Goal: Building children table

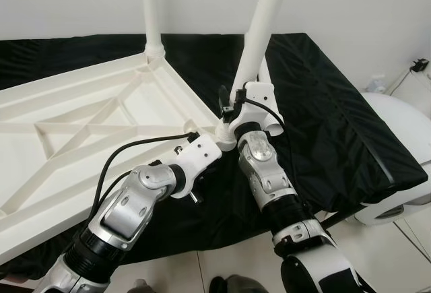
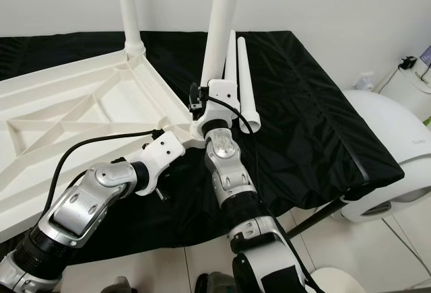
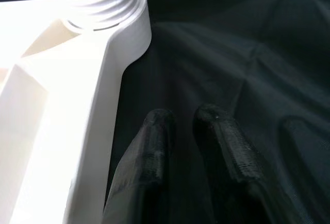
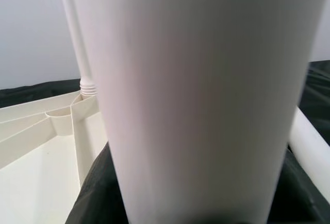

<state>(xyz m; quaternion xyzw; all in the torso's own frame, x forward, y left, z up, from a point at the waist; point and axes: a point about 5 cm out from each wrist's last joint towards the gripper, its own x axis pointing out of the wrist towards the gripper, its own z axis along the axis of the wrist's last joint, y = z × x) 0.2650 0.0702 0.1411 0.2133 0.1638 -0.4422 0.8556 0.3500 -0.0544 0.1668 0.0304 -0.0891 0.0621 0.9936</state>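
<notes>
A white children's tabletop (image 1: 81, 124) lies upside down on a black cloth (image 1: 323, 104). One white leg (image 1: 151, 17) stands screwed into its far corner. A second leg (image 1: 266, 17) stands upright at the near right corner, and my right gripper (image 1: 237, 108) is shut on its lower end; the leg (image 4: 196, 95) is right up against the wrist camera. My left gripper (image 3: 183, 126) hovers low over the cloth beside that corner's rim (image 3: 118, 69), fingers together and holding nothing. Two loose legs (image 2: 241, 71) lie on the cloth behind.
The cloth-covered surface ends just before my body, with pale tiled floor (image 1: 222, 259) below. A white rounded appliance (image 1: 404, 124) stands to the right of the cloth's edge. A white wall runs behind.
</notes>
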